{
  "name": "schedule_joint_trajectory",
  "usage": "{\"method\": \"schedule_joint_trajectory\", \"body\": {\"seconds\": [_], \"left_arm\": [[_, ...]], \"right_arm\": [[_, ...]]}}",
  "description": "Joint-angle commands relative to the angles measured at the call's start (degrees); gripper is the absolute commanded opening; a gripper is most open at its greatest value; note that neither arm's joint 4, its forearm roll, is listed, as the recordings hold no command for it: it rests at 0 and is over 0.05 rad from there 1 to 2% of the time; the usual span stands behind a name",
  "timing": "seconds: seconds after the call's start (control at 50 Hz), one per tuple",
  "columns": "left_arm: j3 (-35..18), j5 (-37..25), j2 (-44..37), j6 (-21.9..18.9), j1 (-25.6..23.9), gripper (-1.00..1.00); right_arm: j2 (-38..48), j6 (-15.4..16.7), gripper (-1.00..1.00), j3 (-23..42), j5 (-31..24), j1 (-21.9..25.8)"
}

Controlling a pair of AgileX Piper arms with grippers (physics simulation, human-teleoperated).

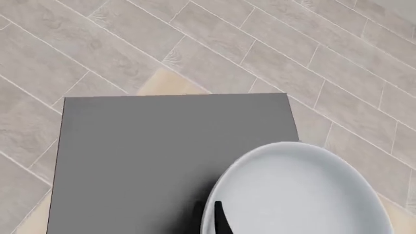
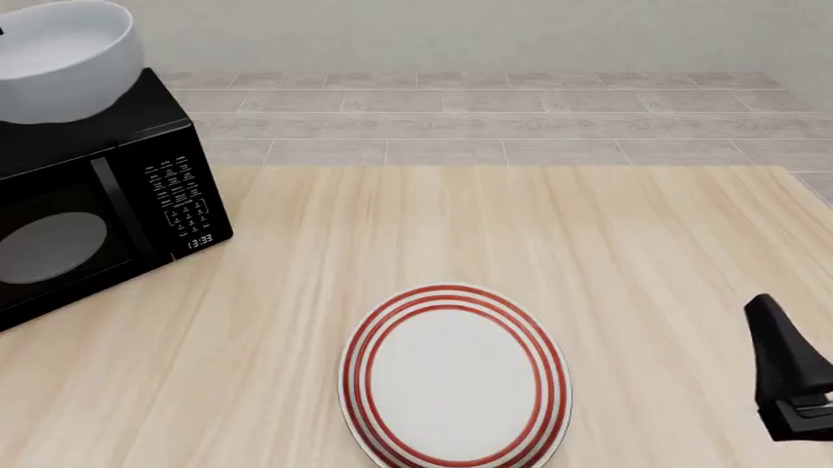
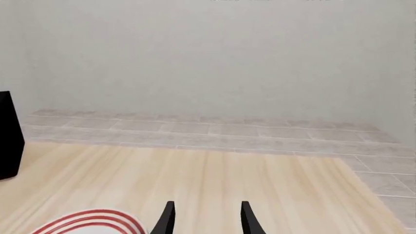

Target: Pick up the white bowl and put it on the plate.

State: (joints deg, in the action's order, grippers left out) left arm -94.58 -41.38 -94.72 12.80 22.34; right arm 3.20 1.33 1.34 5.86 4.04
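Note:
The white bowl (image 2: 62, 60) is at the far left, tilted, at the top of the black microwave (image 2: 98, 219). In the left wrist view the bowl (image 1: 299, 195) overhangs the microwave's grey top (image 1: 162, 156), and my left gripper (image 1: 209, 212) is shut on its rim, with two black fingers (image 1: 219, 219) showing. The left arm itself is out of the front view. The plate (image 2: 454, 375), white with red rings, lies flat at the table's front centre; its edge shows in the right wrist view (image 3: 91, 222). My right gripper (image 2: 771, 317) (image 3: 206, 218) is open and empty to the right of the plate.
The microwave stands on the wooden table (image 2: 521, 224) at the left, door shut, clock lit. Tiled floor (image 2: 495, 117) and a pale wall lie beyond the table's far edge.

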Motion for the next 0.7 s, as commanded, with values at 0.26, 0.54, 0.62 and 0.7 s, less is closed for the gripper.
{"method": "schedule_joint_trajectory", "body": {"seconds": [0.26,0.54,0.62,0.7], "left_arm": [[14.7,7.1,13.0,-4.0,-7.4,-1.00],[23.9,9.8,20.2,-4.5,-13.1,-1.00],[26.3,10.3,22.3,-4.6,-15.0,-1.00],[28.3,11.1,23.8,-5.0,-16.1,-1.00]], "right_arm": [[-0.1,0.1,1.00,1.6,-1.2,-0.2],[0.5,0.4,1.00,1.8,-0.7,0.5],[0.3,0.6,1.00,1.6,-0.7,0.7],[0.2,0.6,1.00,1.4,-0.8,0.7]]}}
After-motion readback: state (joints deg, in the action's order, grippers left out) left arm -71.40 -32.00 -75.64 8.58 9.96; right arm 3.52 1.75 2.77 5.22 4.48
